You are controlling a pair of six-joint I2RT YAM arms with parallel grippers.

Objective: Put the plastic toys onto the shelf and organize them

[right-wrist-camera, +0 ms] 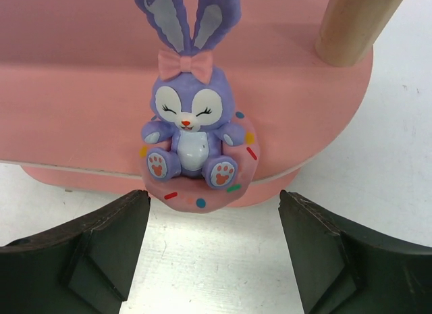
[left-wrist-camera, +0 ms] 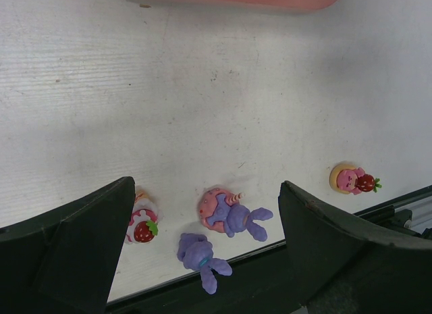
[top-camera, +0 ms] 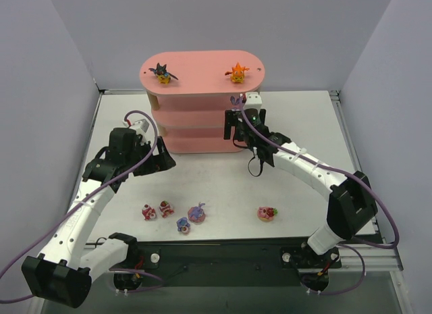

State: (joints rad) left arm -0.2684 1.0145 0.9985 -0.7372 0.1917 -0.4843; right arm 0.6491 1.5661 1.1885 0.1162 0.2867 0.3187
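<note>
The shelf (top-camera: pixel 202 69) is standing at the middle of the table's (top-camera: pixel 314 118) far edge. It is carrying the bat (top-camera: pixel 163 73) at the left end of its top board and the orange toy (top-camera: pixel 237 72) at the right end, well apart. A bunny (right-wrist-camera: pixel 192 145) is sitting upright on a lower board at the shelf's right end, near a post (right-wrist-camera: pixel 354 23), with its pink base lapping over the board's front edge; which lower board I cannot tell. The right gripper (right-wrist-camera: pixel 212 213) is hanging just in front of it, jaws standing wide and gripping nothing, both fingers clear of the bunny. The left gripper (left-wrist-camera: pixel 206 186) is hovering over the table by the shelf's left front, spread fully and holding nothing. Along the near edge two red-and-white toys (top-camera: pixel 149 211) are lying side by side at the left, with two bunnies (top-camera: pixel 197 213) just right of them and a third red-and-white toy (top-camera: pixel 267 213) apart toward the right. Bare table is showing between that row and the shelf, and to the right of the shelf.
</note>
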